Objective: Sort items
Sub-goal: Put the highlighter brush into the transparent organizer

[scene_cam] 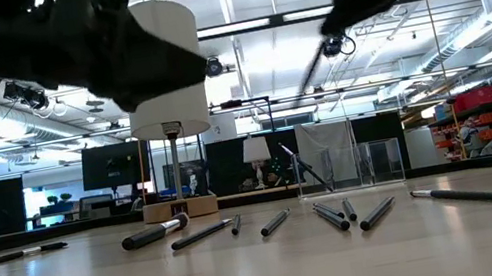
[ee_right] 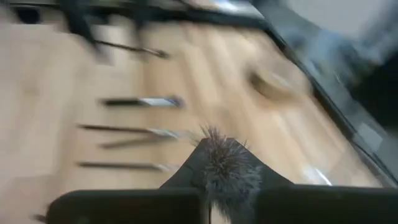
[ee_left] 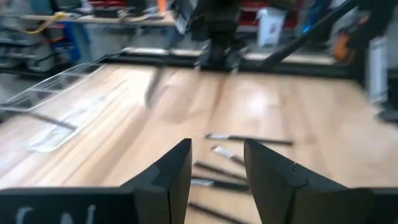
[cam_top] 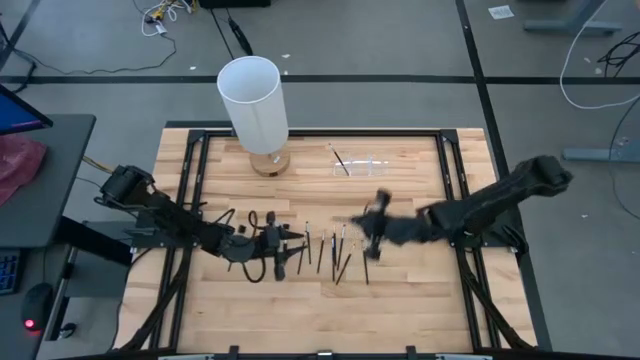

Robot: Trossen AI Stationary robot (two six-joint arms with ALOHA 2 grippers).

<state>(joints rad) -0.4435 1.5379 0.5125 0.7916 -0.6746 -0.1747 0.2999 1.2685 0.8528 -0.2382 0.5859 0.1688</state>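
Several dark brushes and sticks point(cam_top: 325, 250) lie flat in a loose row on the wooden table, also seen in the low view as brushes point(scene_cam: 276, 222). My left gripper point(ee_left: 216, 165) stands open just to their left, well above the table, with nothing between its fingers. My right gripper point(cam_top: 372, 228) is above the right end of the row, shut on one brush point(scene_cam: 314, 73) that is raised above the table. My right gripper pinches the brush between its two fingers close to the bristle end. The bristle tuft point(ee_right: 222, 163) sticks out behind the shut fingers. The dark handle point(scene_cam: 314, 73) slants down below the gripper, lifted clear of the table.
A tall white cylinder point(cam_top: 255, 100) on a round wooden base stands at the far side, left of centre. To its right is a small clear holder point(cam_top: 365, 162) with one brush point(cam_top: 340, 160) leaning in it. Black frame rails point(cam_top: 195, 180) run along the table's edges.
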